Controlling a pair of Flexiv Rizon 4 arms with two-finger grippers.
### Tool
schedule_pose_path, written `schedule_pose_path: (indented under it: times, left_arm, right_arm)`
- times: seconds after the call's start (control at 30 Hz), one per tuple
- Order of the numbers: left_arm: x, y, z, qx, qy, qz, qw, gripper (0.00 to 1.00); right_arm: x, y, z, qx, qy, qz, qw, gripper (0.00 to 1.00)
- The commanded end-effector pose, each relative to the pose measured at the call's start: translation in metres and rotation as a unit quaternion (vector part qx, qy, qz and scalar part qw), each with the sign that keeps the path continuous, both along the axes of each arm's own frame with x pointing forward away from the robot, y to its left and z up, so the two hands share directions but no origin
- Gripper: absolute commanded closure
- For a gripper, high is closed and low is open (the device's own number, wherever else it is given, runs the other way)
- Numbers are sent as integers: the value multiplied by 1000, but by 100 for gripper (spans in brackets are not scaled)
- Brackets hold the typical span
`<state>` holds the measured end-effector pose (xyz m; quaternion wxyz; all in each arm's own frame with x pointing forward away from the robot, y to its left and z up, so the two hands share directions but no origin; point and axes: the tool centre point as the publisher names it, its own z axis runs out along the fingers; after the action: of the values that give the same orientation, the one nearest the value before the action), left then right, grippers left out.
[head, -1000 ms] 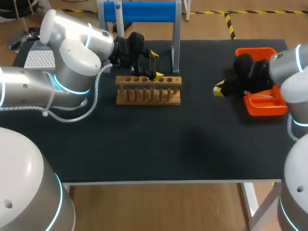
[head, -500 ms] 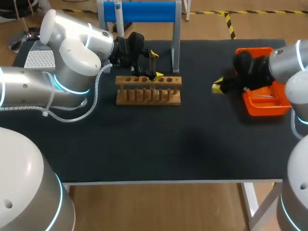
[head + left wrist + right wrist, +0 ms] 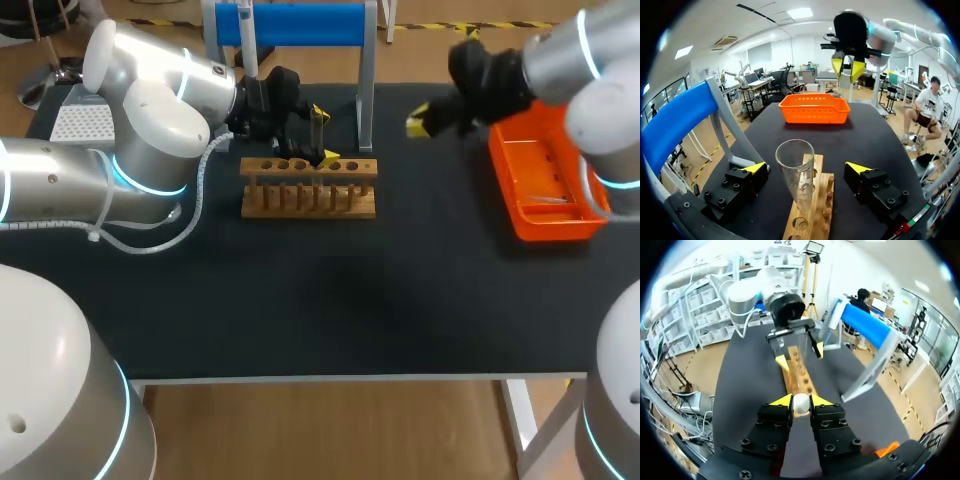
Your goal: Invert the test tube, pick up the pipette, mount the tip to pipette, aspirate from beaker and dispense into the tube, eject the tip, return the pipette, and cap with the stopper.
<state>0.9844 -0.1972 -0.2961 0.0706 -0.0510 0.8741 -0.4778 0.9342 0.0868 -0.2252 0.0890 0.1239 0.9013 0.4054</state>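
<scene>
Your right gripper (image 3: 801, 400) was clamped on a small white ball, apparently the stopper (image 3: 801, 405), held up near the orange basket (image 3: 548, 226). Your left gripper (image 3: 806, 168) stood open, its fingers flanking without touching the test tube (image 3: 796, 176), which stood upright in the wooden rack (image 3: 814, 216).

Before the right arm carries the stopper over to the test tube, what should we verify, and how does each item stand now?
1. Grip: white round stopper pinched between both fingers of the right pincer: ok.
2. Target: clear glass test tube upright in the wooden rack, mouth up: ok.
3. Left pincer open, fingers either side of the tube, not touching: ok.
4. Right pincer above the tube's mouth: not ok; it hangs by the orange plastic basket, apart from the rack.
5. Liquid in the tube: cannot tell.
</scene>
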Motion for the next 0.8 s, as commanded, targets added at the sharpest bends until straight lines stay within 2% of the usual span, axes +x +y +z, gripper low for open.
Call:
schedule_pose_path:
  times: [0.03,0.13,0.8]
  left_arm:
    - [1,0,0,1,1,0,1000,0]
    - [1,0,0,1,1,0,1000,0]
    - [1,0,0,1,1,0,1000,0]
  right_arm:
    - [17,26,11,-30,13,19,999,100]
    - [18,39,15,-35,10,28,999,100]
    - [18,39,15,-35,10,28,999,100]
